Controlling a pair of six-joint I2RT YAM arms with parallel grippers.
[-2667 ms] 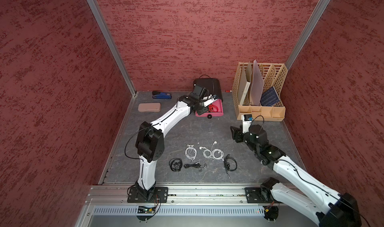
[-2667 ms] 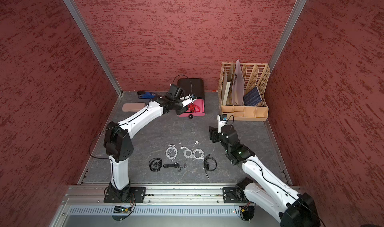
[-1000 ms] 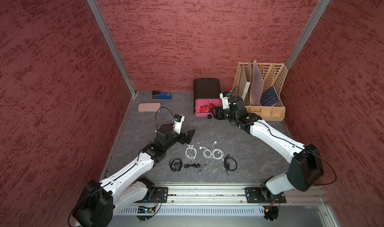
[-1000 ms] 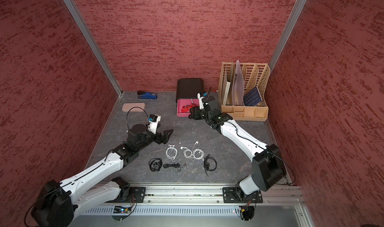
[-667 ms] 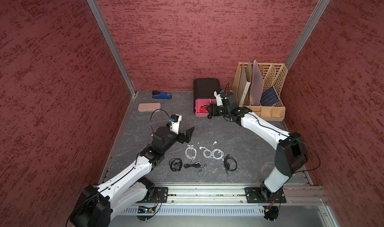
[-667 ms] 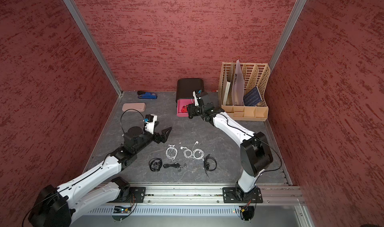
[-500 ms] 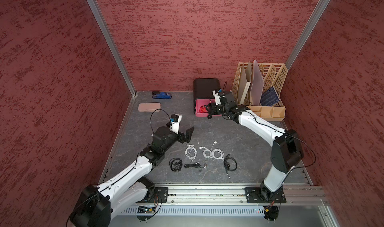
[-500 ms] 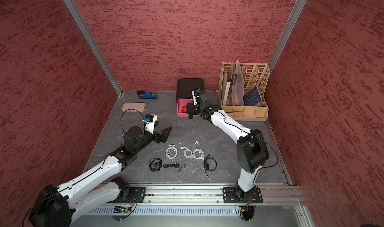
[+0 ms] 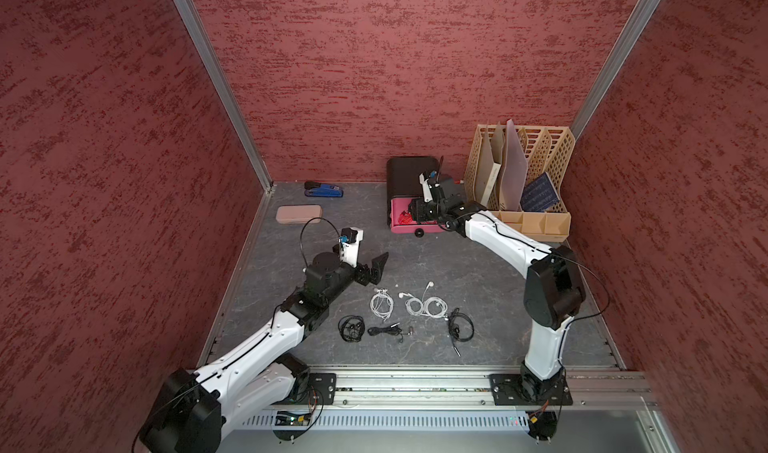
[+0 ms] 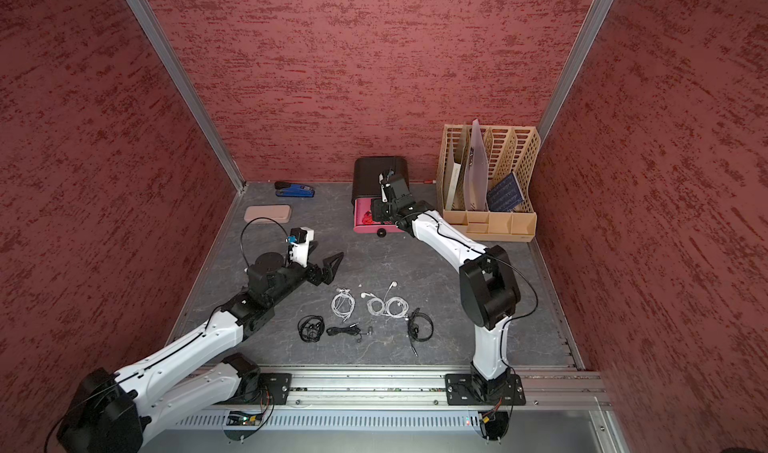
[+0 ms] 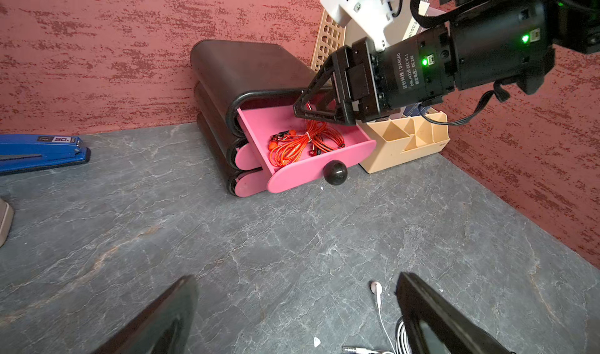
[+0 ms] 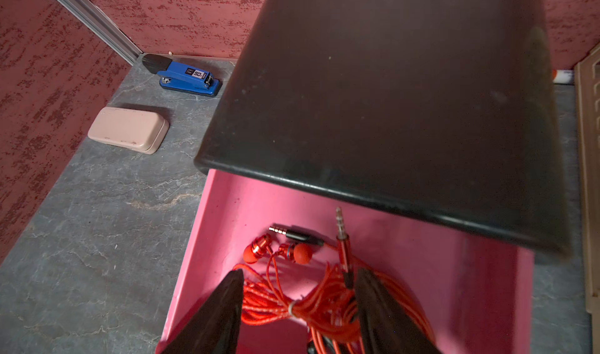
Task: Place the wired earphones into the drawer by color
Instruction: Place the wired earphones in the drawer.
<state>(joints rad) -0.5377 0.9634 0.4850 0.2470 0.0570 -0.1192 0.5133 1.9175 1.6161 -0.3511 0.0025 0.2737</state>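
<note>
1. Far left, by the back wall: a blue stapler (image 9: 323,189). A pink case (image 9: 298,214) lies just in front of it.

2. The left gripper (image 9: 376,269) hangs over the grey tabletop (image 9: 478,264), jaws spread wide with nothing between them. In the left wrist view a white earbud (image 11: 376,288) lies just beside one finger (image 11: 431,313).

3. Near the front edge, in both top views, five bundles lie loose on the tabletop. The white earphones (image 9: 424,306) form the rear row and the black earphones (image 9: 351,328) the front row. All are apart from both grippers.

4. At the back wall stands a black drawer unit (image 9: 409,170). Its top pink drawer (image 11: 311,170) is pulled out and the two below are pushed in. The red earphones (image 11: 292,148) lie inside the open drawer.

5. The right gripper (image 12: 300,273) is lowered into that drawer, jaws partly apart, straddling a red bundle. Strands touch both fingers. Whether the bundle is clamped or merely lies between them cannot be determined.

6. Far right: a beige file organizer (image 9: 536,222) holding folders.
</note>
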